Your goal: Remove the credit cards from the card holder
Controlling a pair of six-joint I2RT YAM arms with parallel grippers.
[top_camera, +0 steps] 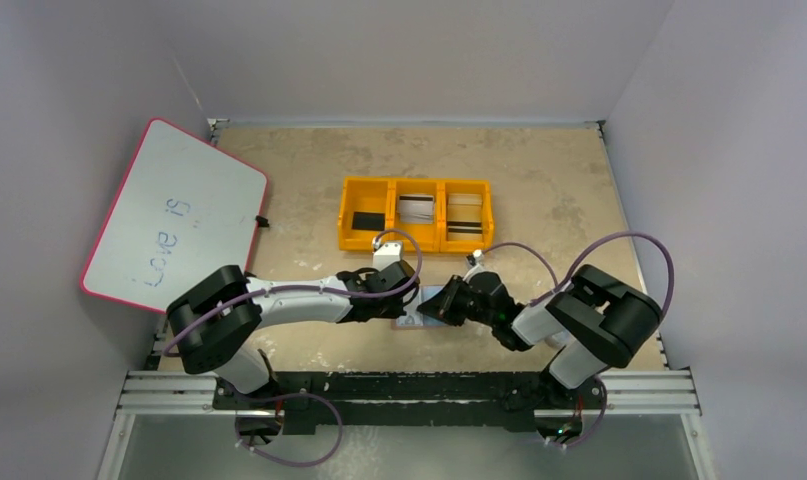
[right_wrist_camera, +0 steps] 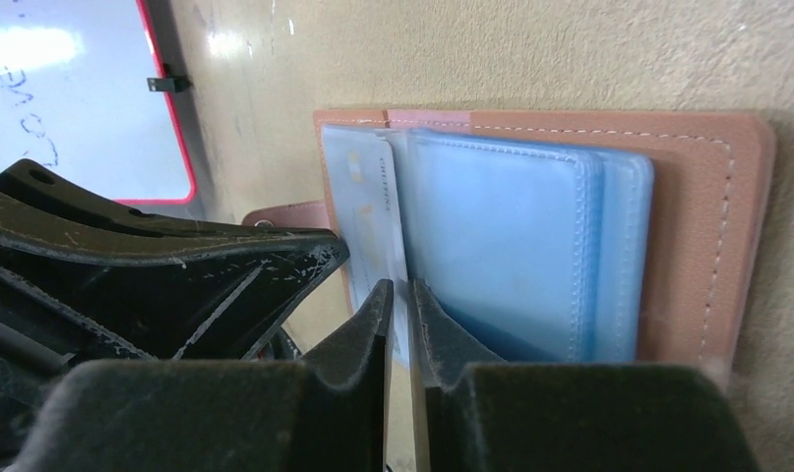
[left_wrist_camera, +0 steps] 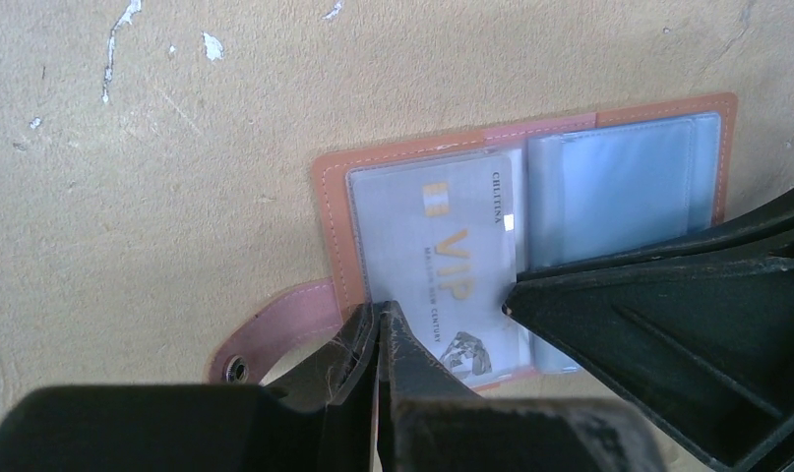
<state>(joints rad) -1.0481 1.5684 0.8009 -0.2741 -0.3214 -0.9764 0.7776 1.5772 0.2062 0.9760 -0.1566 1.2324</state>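
The left gripper (left_wrist_camera: 378, 320) and right gripper (right_wrist_camera: 400, 295) meet low over the middle of the bench's (top_camera: 539, 180) near edge, tips facing each other. Between them lies the card holder (left_wrist_camera: 329, 226), open flat on the bench with its leather side down and its snap tab (left_wrist_camera: 265, 339) sticking out on the left arm's side.

The left gripper's jaws are pressed almost together, nipping the leather rim of the half that carries a pale VIP credit card (left_wrist_camera: 442, 246). This card is still inside its clear pocket. The right gripper's jaws are likewise squeezed to a sliver, pinching that card's edge by the fold. Whether the pocket film is caught too, I cannot tell. A stack of bluish clear sleeves (right_wrist_camera: 501, 246) lies on the other half.

Farther back, around mid-bench, sits an orange three-compartment tray (top_camera: 391, 215) holding dark and pale flat items too small to identify. A red-rimmed whiteboard (top_camera: 174, 215) leans at the left edge toward the far left corner.
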